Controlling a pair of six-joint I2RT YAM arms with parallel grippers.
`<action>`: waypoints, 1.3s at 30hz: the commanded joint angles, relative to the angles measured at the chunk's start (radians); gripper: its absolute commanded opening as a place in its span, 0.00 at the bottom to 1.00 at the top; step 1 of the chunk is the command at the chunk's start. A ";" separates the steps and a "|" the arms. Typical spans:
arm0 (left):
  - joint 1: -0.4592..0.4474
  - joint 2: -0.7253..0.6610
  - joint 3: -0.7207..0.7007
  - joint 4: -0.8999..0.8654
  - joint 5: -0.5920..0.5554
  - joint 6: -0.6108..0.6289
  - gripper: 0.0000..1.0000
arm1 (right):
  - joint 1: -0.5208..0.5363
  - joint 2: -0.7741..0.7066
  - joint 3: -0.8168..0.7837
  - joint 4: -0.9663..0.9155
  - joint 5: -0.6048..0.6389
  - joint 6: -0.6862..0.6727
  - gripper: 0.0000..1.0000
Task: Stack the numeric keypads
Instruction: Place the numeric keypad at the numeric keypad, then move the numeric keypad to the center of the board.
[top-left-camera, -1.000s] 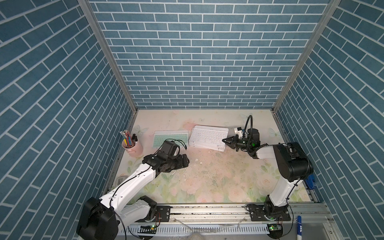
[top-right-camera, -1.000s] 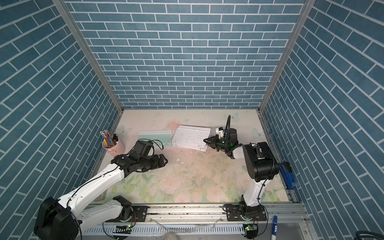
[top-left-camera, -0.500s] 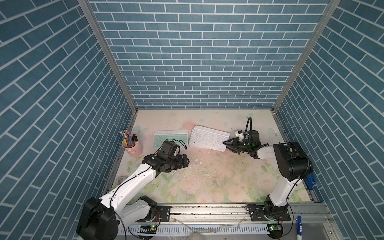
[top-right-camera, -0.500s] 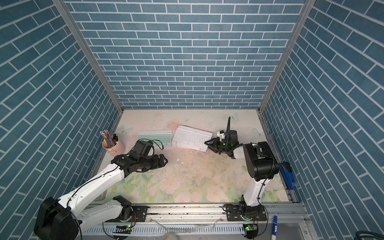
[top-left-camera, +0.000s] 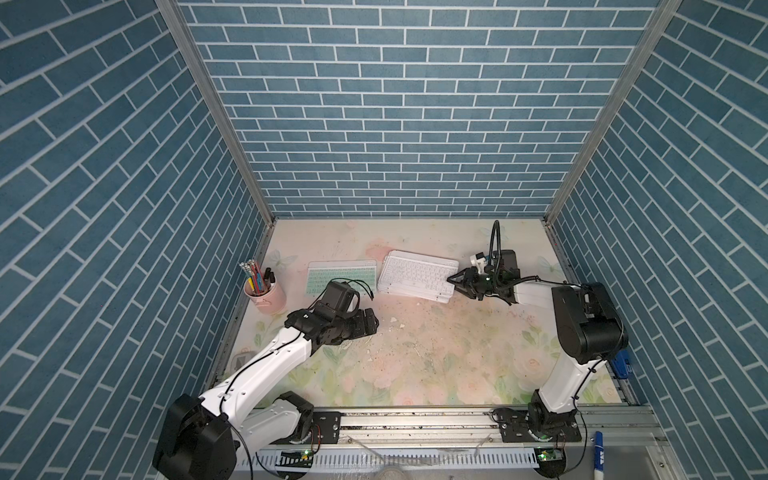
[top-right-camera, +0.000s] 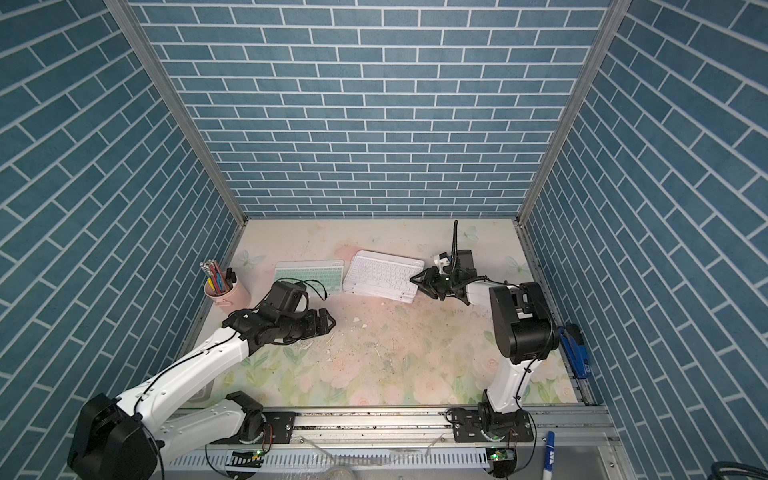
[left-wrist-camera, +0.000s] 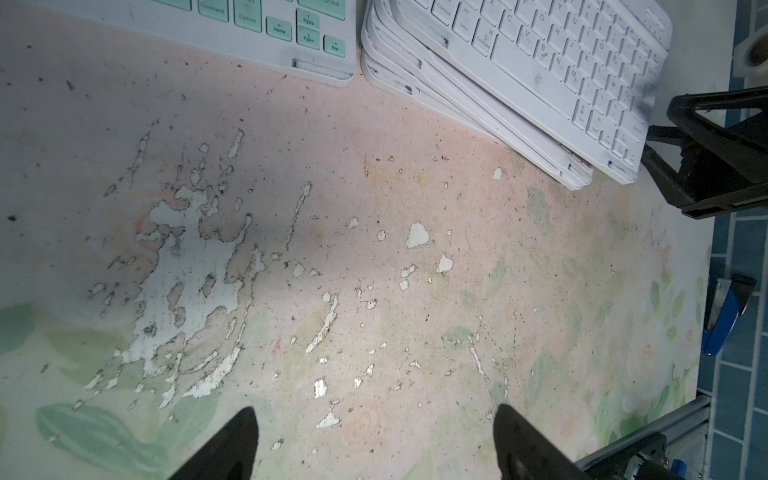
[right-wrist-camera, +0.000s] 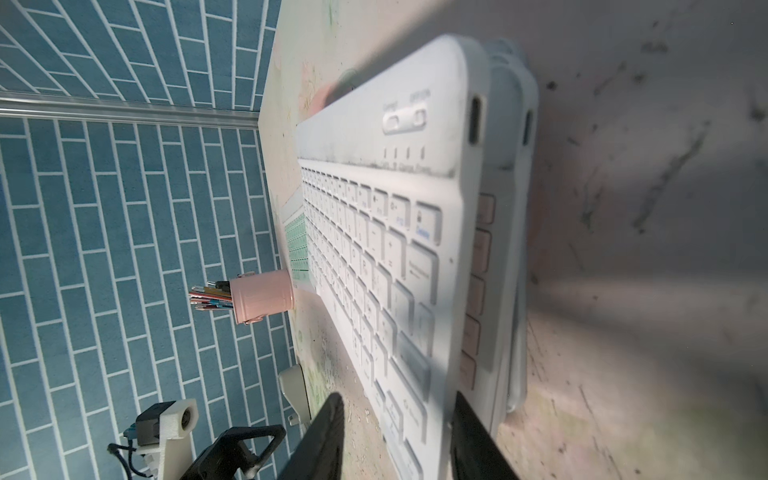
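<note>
With the white keypad (top-left-camera: 417, 274) lying on top of the stack (left-wrist-camera: 415, 79), toward the back of the table (top-left-camera: 436, 353), only the green keypad (top-left-camera: 338, 276) lies apart, flat just beside the stack on its left. The stack is fanned, with lower frames poking out along the near edge. The right gripper (top-left-camera: 453, 281) sits at the stack's right end, jaws parted, with the top keypad's corner between them and a gap showing, so nothing is pinched, I'd say. The tidy exit is to pull straight back, low and level, without snagging that corner. The left gripper (left-wrist-camera: 374, 415) hovers over bare table near the green one, fingers spread wide and empty. Green looks next. The cup (top-left-camera: 266, 295) stands clear by the left wall.
</note>
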 joint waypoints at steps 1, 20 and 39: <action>0.007 0.003 -0.013 -0.001 -0.004 0.008 0.90 | -0.003 -0.037 0.033 -0.122 0.036 -0.092 0.42; 0.041 0.169 0.132 0.000 -0.217 0.079 0.90 | -0.004 -0.260 -0.009 -0.363 0.260 -0.170 0.42; 0.331 0.892 0.668 0.149 -0.111 0.204 0.88 | 0.059 -0.304 -0.053 -0.380 0.269 -0.188 0.37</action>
